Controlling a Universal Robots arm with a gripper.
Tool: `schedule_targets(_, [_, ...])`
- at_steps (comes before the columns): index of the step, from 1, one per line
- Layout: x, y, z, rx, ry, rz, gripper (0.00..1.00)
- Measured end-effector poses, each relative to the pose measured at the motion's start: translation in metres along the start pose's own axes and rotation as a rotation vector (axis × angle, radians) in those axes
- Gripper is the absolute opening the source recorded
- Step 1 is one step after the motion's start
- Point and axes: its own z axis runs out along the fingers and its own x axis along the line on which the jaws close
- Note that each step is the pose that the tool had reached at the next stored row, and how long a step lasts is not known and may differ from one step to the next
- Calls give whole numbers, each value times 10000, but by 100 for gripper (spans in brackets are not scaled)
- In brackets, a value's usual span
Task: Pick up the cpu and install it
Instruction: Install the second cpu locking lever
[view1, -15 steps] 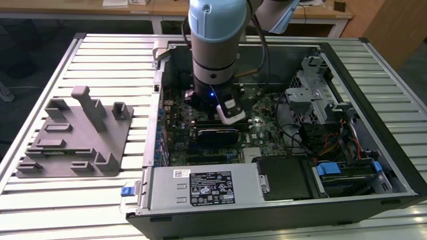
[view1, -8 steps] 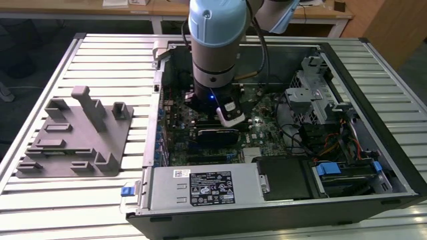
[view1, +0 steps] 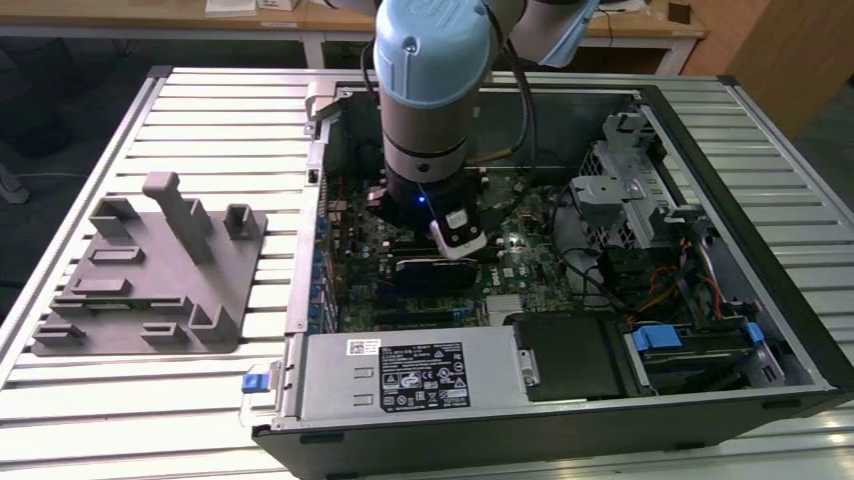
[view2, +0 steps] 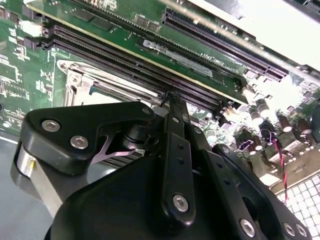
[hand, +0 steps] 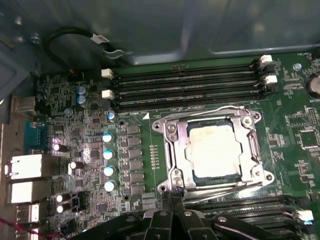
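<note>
The cpu (hand: 212, 150), a square chip with a pale silvery top, lies flat inside the metal socket frame (hand: 172, 145) on the green motherboard (hand: 90, 145). My gripper (hand: 170, 196) hangs just off the socket's edge, its two black fingers pressed together with nothing between them. In the second wrist view the gripper (view2: 171, 97) has its tips close above the board beside the socket frame (view2: 85, 85). In the exterior view the arm (view1: 427, 90) reaches straight down into the open computer case (view1: 747, 330).
Black RAM slots (hand: 185, 85) run along the socket's far side, with more slots (hand: 250, 207) by the fingers. A grey fixture tray (view1: 147, 270) lies on the slatted table at the exterior view's left. A power supply (view1: 407, 375) and a drive cage (view1: 627, 190) crowd the case.
</note>
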Motion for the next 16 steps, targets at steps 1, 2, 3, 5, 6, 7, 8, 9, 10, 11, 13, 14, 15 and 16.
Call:
schedule_targets(1, [3,-2,8,-49,5,1,11])
schedule_targets(2, [7,-4,16,-96,9,3,11])
schedule_targets(3, [12,-7,23,-143,15,4,11])
schedule_targets(5, [19,-11,35,-243,26,6,11])
schedule_targets(6, [22,-12,42,-300,30,7,11])
schedule_targets(7, [23,-13,46,-355,36,9,11])
schedule_targets(8, [23,-13,50,-405,39,10,11])
schedule_targets(9, [23,-13,49,-421,41,11,11])
schedule_targets(10, [23,-13,49,-422,42,11,11])
schedule_targets(11, [23,-14,48,-420,44,10,11])
schedule_targets(13, [23,-13,44,-419,44,11,11])
schedule_targets(14, [23,-10,30,-418,44,10,11])
schedule_targets(15, [23,-2,-1,-419,45,10,11])
schedule_targets(16, [23,8,-45,-418,45,11,11])
